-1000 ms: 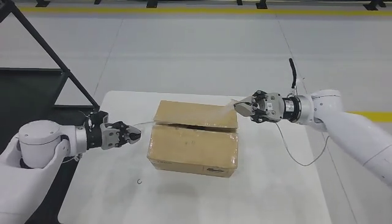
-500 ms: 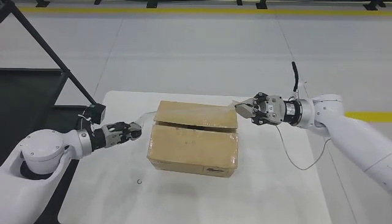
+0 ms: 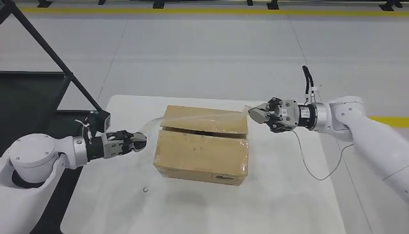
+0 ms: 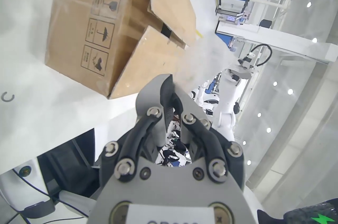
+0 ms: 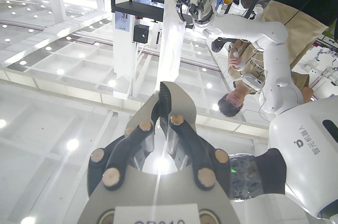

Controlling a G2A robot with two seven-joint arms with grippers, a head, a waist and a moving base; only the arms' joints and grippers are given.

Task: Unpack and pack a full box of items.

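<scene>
Box (image 3: 201, 146): brown cardboard, sits about mid-desk (image 3: 275, 195), resting flat. Top flaps are not sealed. The left wrist view shows them ajar (image 4: 105, 11), with a dark gap at the centre seam and the far flap lifted a little.

Tape strip (image 3: 238, 110): clear and slightly cloudy, stretched in the air above the box's far flap, running from one arm to the other (image 4: 206, 56) (image 5: 170, 51).

Left end effector (image 3: 142, 141): off the box's left side, above the desk, not touching the cardboard. Fingers pinched together on one end of the tape strip (image 4: 173, 87). It can also be seen far off from the right wrist, at the strip's other end (image 5: 198, 2).

Right end effector (image 3: 255, 114): just beyond the box's far right corner. Fingers clamped on the strip's opposite end (image 5: 163, 93).

Small C-shaped ring (image 3: 146, 190) lies on the desk near the box's front left corner, apart from it (image 4: 7, 97).
</scene>
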